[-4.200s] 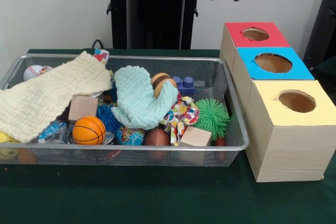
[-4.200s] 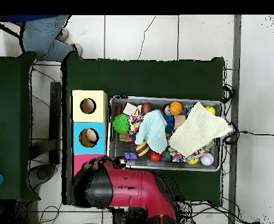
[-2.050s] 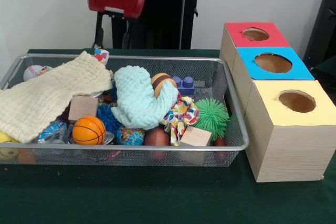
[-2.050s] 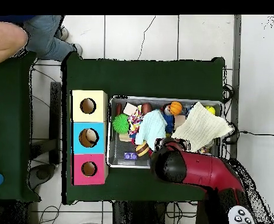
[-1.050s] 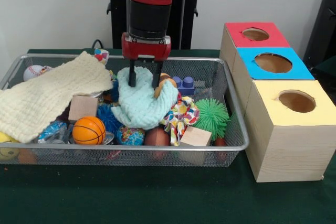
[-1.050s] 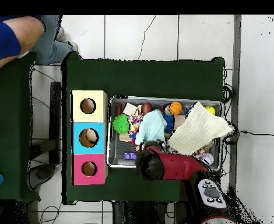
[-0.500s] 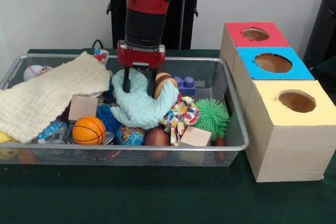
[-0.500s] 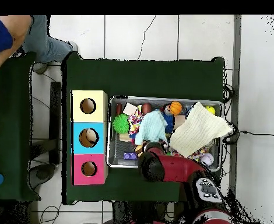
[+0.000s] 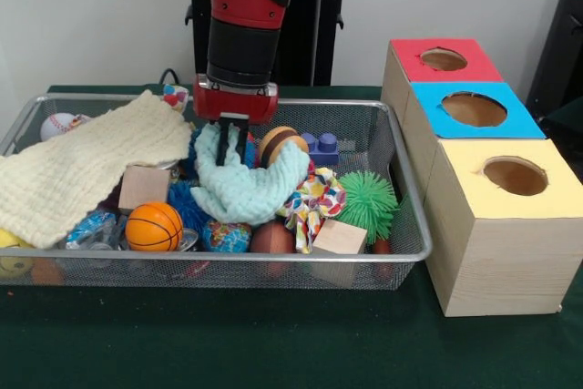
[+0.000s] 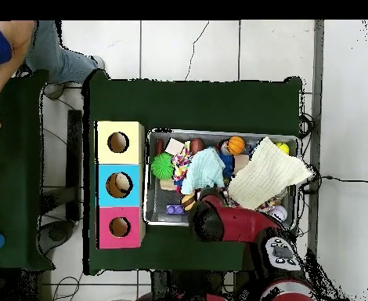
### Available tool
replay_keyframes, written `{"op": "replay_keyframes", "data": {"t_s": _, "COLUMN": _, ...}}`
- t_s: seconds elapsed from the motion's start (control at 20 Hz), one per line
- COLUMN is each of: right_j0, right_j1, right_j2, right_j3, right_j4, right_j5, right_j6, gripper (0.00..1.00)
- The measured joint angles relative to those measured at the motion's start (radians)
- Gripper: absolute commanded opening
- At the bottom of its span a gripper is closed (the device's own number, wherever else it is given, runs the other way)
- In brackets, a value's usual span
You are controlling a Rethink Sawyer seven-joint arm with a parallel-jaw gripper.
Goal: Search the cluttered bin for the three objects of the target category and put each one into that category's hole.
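While earlier raised | hand [image 9: 231,140] now down on mint cloth [image 9: 246,184]

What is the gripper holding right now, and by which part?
The gripper seems to pinch the pale mint-green knitted cloth at its top edge; a firm hold cannot be confirmed.

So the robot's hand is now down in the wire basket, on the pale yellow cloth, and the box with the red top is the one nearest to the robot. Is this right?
One detail is wrong. In the front view the hand is down in the wire basket, but on the light blue-green cloth, not the pale yellow cloth, which lies beside it. The box with the red top is indeed the nearest to the robot.
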Motion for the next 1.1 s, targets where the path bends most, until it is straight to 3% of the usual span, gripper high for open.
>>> {"op": "replay_keyframes", "data": {"t_s": 0.35, "right_j0": 0.014, "right_j1": -0.036, "right_j2": 0.002, "right_j3": 0.001, "right_j4": 0.003, "right_j5": 0.031, "right_j6": 0.0, "gripper": 0.0}}
{"op": "replay_keyframes", "data": {"t_s": 0.55, "right_j0": 0.059, "right_j1": -0.103, "right_j2": 0.002, "right_j3": 0.002, "right_j4": 0.031, "right_j5": 0.142, "right_j6": 0.0, "gripper": 0.0}}
{"op": "replay_keyframes", "data": {"t_s": 0.75, "right_j0": 0.131, "right_j1": -0.208, "right_j2": 0.008, "right_j3": 0.005, "right_j4": 0.111, "right_j5": 0.335, "right_j6": 0.0, "gripper": 0.0}}
{"op": "replay_keyframes", "data": {"t_s": 1.1, "right_j0": 0.147, "right_j1": -0.283, "right_j2": 0.058, "right_j3": 0.041, "right_j4": 0.218, "right_j5": 0.398, "right_j6": 0.0, "gripper": 0.0}}
